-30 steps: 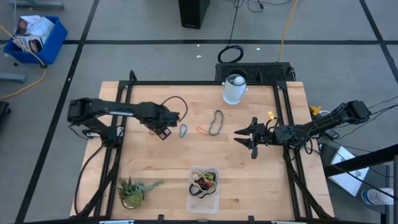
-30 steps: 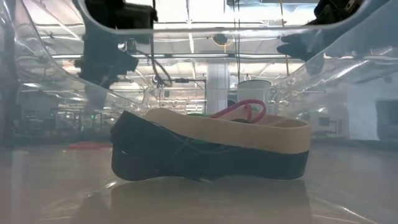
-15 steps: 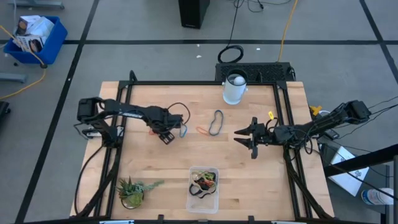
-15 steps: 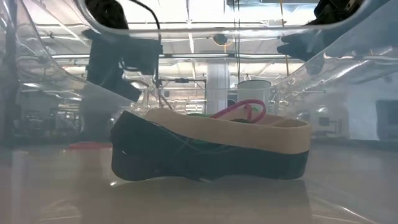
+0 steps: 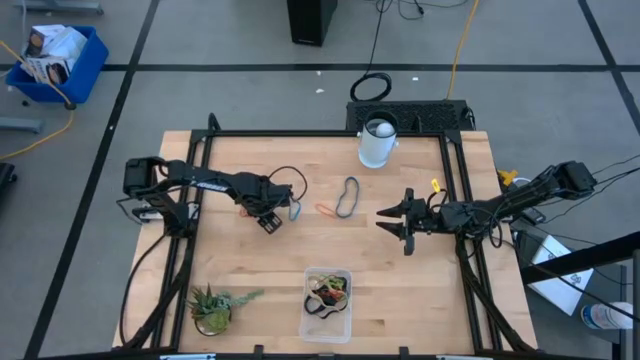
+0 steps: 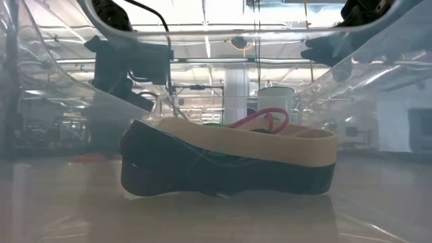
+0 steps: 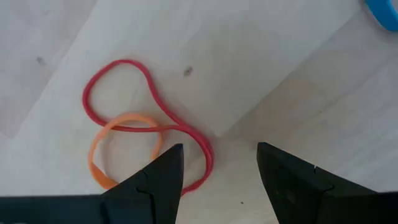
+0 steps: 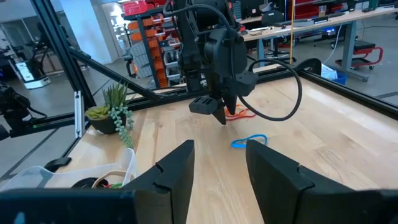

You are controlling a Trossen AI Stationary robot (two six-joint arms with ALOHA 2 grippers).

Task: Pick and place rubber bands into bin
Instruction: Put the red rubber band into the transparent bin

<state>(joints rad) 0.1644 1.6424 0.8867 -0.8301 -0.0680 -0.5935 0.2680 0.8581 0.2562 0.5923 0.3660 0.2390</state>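
Left gripper (image 7: 217, 171), jaws wide, over red band (image 7: 149, 118) and orange band (image 7: 124, 149).
Blue band (image 5: 296, 210) beside it; right gripper (image 5: 392, 222) waits, jaws apart, mid-table (image 5: 420, 290).

Five loose thin rubber bands are counted on the wooden worktop (image 5: 230, 250): one red loop (image 7: 149, 118), one orange ring (image 7: 124, 149), one blue band (image 5: 295, 211), one dark band (image 5: 347, 197) and another orange band beside the dark one. One clear rectangular plastic bin (image 5: 327, 302), one white cylindrical cup (image 5: 377, 143) and one small green plant (image 5: 212, 306) are also seen.
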